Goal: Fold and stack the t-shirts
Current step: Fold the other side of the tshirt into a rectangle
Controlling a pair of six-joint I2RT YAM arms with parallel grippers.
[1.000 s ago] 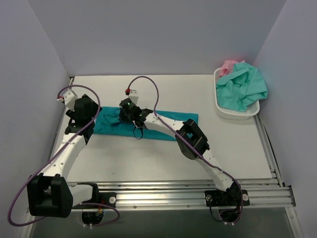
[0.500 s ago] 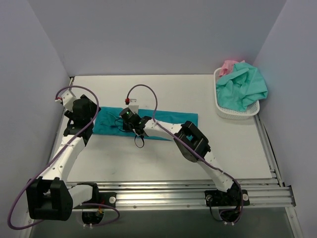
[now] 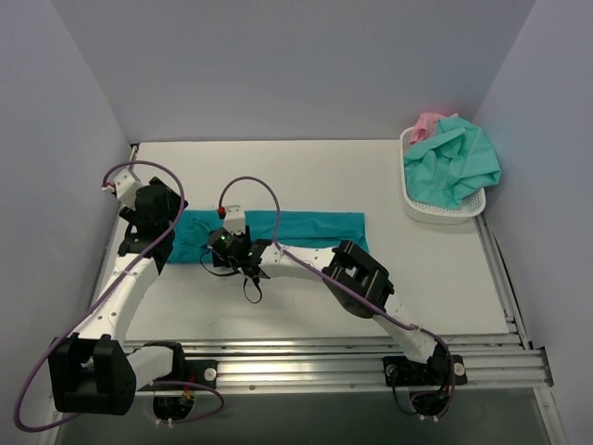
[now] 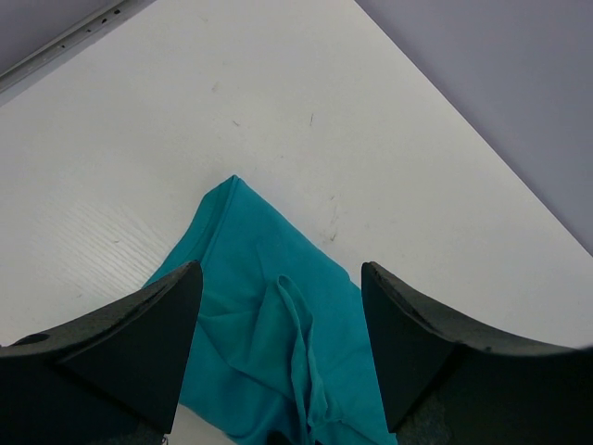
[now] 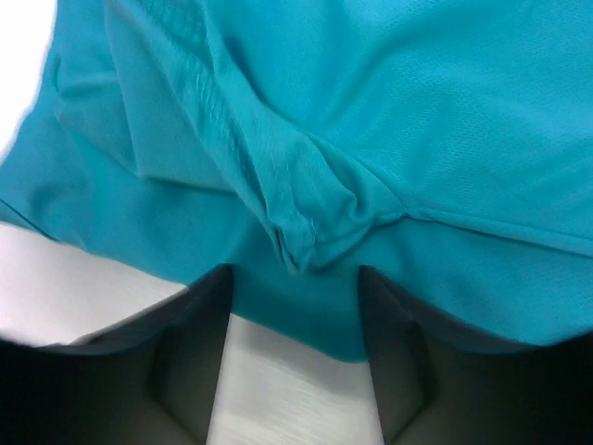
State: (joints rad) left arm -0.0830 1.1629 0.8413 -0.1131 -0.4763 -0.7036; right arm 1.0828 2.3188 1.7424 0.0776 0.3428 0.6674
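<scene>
White table [image 3: 417, 269], teal t-shirt [image 3: 315, 225] partly hidden (left pincer [image 4: 280, 273] agape, right pincer [image 5: 295, 278] seemingly parted).

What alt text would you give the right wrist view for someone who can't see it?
A teal t-shirt fills the view, a bunched ridge of cloth just beyond the two dark fingers, which stand apart over the white table.
</scene>
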